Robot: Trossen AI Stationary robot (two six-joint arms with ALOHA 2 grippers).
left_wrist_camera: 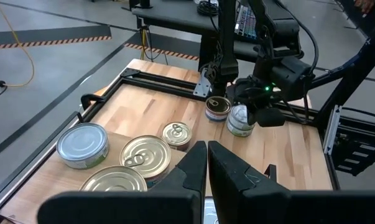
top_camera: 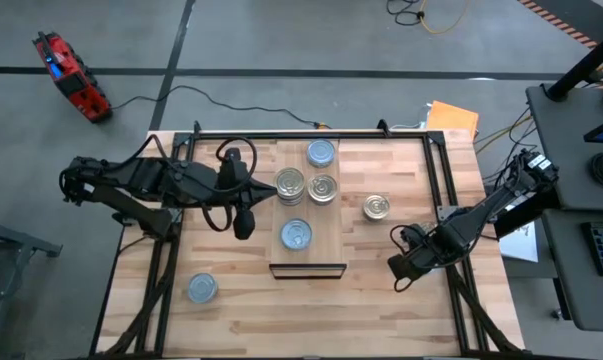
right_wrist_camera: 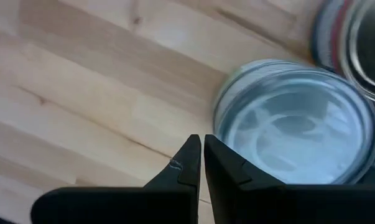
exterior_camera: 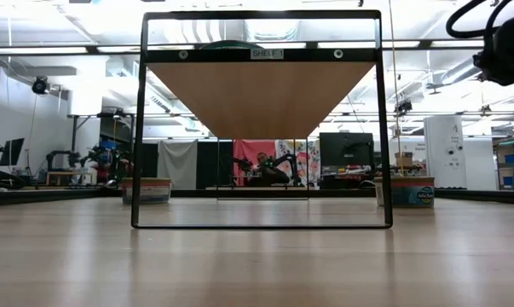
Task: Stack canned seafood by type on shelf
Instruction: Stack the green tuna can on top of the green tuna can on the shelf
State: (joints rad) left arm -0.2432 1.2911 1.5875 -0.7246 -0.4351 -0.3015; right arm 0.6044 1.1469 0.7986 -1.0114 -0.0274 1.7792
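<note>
While both arms reach in over the table [top_camera: 231, 320] from opposite sides, neither claw holds anything. Stretched in high from the table's left edge, the left arm ends in the left claw [top_camera: 243, 225], which points across toward the shelf [top_camera: 306, 267]; its two fingers [left_wrist_camera: 193, 171] are pressed together and empty. Just ahead of that claw, three cans sit on the shelf's pale top: two with gold ringed lids [top_camera: 290, 184] [top_camera: 323, 188] side by side, and a blue-grey one [top_camera: 296, 234] nearer the dark front edge. Another blue-grey can [top_camera: 321, 153] stands just beyond the gold pair, and a gold-topped can [top_camera: 377, 207] rests on the table farther off, between the two claws. Well behind and to one side of the left claw, a lone blue-grey can [top_camera: 202, 288] sits near the table's front left.

Angled in from the right edge, the right arm is bent at the elbow, and the right claw [top_camera: 398, 272] hangs low over the boards, fingers [right_wrist_camera: 190, 165] pressed together, gripping nothing.

Its wrist camera shows what the overhead view hides: a pale-topped can [right_wrist_camera: 296, 127] lies right beside the fingertips, with the rim of a second can [right_wrist_camera: 355, 43] just past it. From the left wrist, those two cans show beneath the right arm. At table height, the shelf frame shows, labelled "SHELF 1", with cans to its left and right.
</note>
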